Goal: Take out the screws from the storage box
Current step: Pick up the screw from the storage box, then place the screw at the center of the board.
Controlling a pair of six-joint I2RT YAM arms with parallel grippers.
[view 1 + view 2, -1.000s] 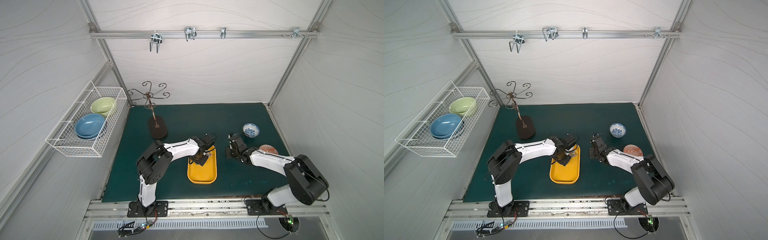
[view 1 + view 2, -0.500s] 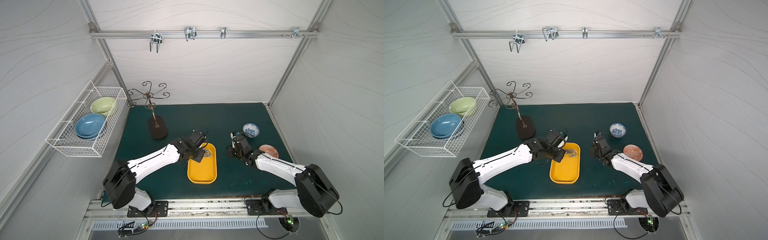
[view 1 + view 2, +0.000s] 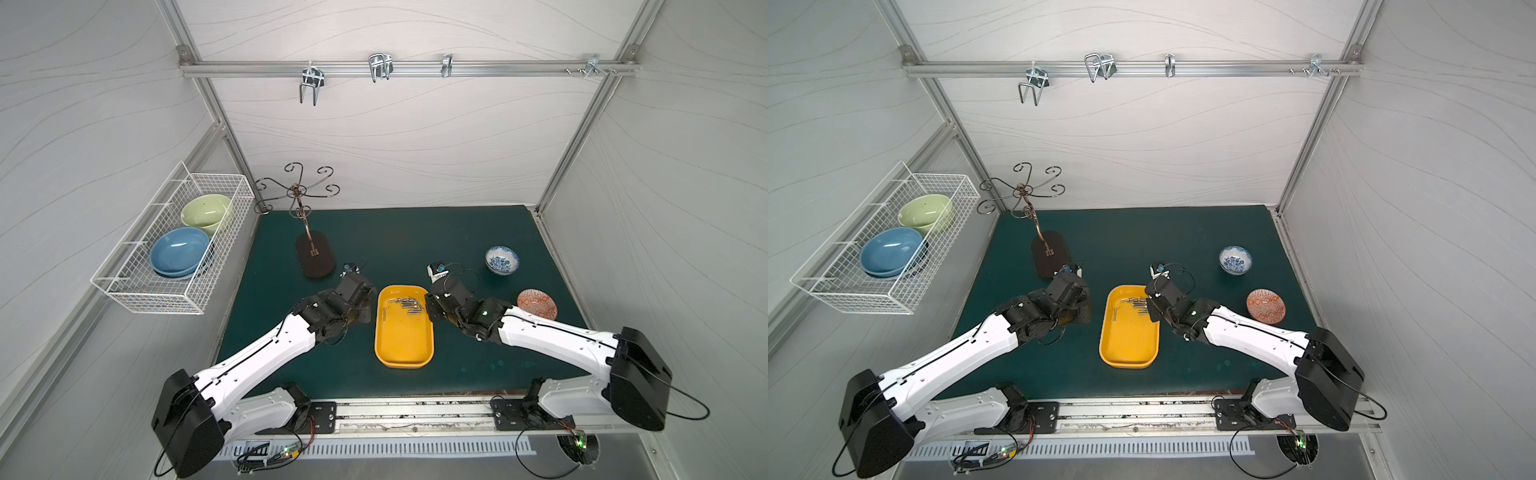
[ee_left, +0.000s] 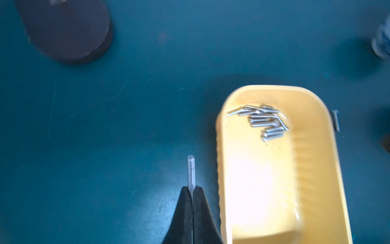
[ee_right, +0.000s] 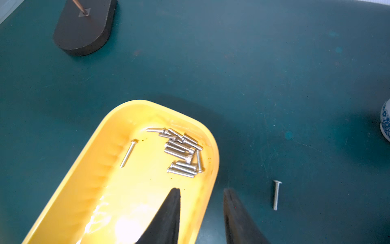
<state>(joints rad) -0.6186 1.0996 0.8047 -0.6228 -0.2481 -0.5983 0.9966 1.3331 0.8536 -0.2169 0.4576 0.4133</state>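
**A:** What is the storage box [image 3: 404,353] like?

**B:** Glossy yellow plastic, shallow, with rounded corners and low, faintly ribbed walls. It lies mid-desk [image 3: 415,232] toward the front edge, its long sides running front to back on the dull green surface.

**A:** And the screws [image 5: 183,154]?

**B:** Thin, bright metal with flat heads, heaped at the box's far end by its right wall. A lone screw [image 5: 128,153] lies apart near the left wall. A loose screw [image 5: 276,195] lies on the desk just outside the right wall.

**A:** How do the arms sit?

**B:** Both white arms reach low and inward from the front edge, black wrists bent down beside the long walls. The left gripper [image 4: 191,188] has its tapered black fingers pinched on a threaded screw [image 4: 191,175]. Its shank sticks out past the tips, over the desk beside the left wall. The right gripper [image 5: 201,190] holds nothing, fingers parted by a middling gap. One tip is over the box floor, the other over the desk.
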